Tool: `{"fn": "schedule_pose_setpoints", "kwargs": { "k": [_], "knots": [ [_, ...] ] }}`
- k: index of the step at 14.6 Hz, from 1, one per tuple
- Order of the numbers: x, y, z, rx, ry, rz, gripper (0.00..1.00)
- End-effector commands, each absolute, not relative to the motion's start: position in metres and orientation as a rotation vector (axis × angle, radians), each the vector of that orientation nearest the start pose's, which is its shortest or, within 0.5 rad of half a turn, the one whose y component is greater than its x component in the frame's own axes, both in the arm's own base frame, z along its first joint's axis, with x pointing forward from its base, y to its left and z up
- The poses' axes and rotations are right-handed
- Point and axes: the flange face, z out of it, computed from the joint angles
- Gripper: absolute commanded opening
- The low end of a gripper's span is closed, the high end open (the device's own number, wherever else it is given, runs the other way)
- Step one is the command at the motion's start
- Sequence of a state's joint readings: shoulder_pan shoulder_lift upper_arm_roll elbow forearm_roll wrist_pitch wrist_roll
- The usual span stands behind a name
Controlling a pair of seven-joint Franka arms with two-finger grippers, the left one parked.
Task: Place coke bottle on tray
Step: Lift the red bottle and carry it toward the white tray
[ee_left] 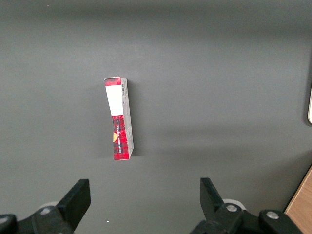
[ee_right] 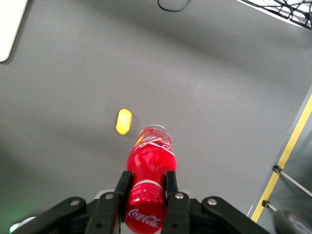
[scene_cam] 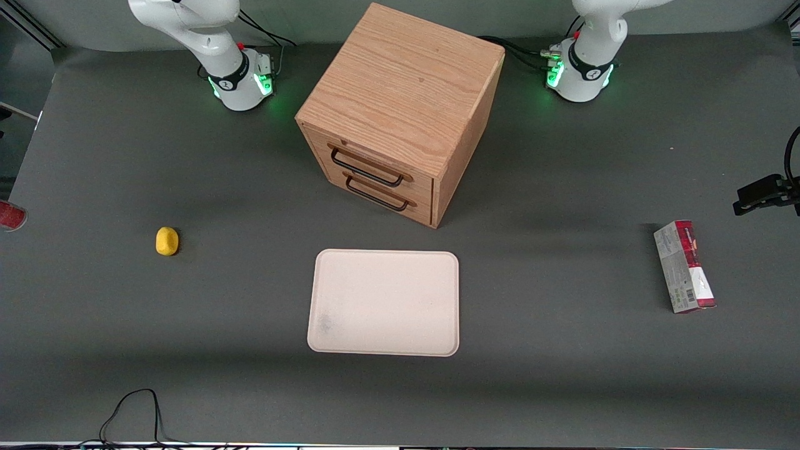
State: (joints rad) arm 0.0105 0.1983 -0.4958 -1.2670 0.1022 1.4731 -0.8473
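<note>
The coke bottle, glossy red with white lettering, hangs over the dark table with its red cap toward the wrist camera. My gripper is shut on its neck, one black finger pressed against each side just under the cap. In the front view only a red sliver of the bottle shows at the picture's edge, toward the working arm's end of the table, and the gripper itself is out of that view. The cream-white tray lies flat mid-table, in front of the drawers, with nothing on it. One corner of the tray shows in the right wrist view.
A small yellow object lies on the table between the bottle and the tray, and this yellow object shows just past the bottle's base. A wooden two-drawer cabinet stands farther from the front camera than the tray. A red-and-grey carton lies toward the parked arm's end.
</note>
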Motion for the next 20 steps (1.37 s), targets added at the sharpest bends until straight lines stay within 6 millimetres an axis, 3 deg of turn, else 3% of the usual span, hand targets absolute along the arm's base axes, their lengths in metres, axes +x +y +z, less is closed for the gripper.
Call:
{"fn": "schedule_pose_setpoints", "kwargs": {
  "k": [1, 7, 10, 12, 16, 20],
  "knots": [
    [0.581, -0.173, 0.657, -3.074, -0.779, -0.031, 0.00],
    [0.626, 0.019, 0.676, -3.081, -0.958, -0.140, 0.00],
    [0.632, 0.126, 0.665, -3.047, -1.017, -0.162, 0.00],
    [0.631, 0.194, 0.647, -2.998, -1.026, -0.167, 0.00],
    [0.635, 0.266, 0.608, -2.945, -1.038, -0.148, 0.00],
    [0.637, 0.288, 0.590, -2.939, -1.020, -0.133, 0.00]
  ]
}}
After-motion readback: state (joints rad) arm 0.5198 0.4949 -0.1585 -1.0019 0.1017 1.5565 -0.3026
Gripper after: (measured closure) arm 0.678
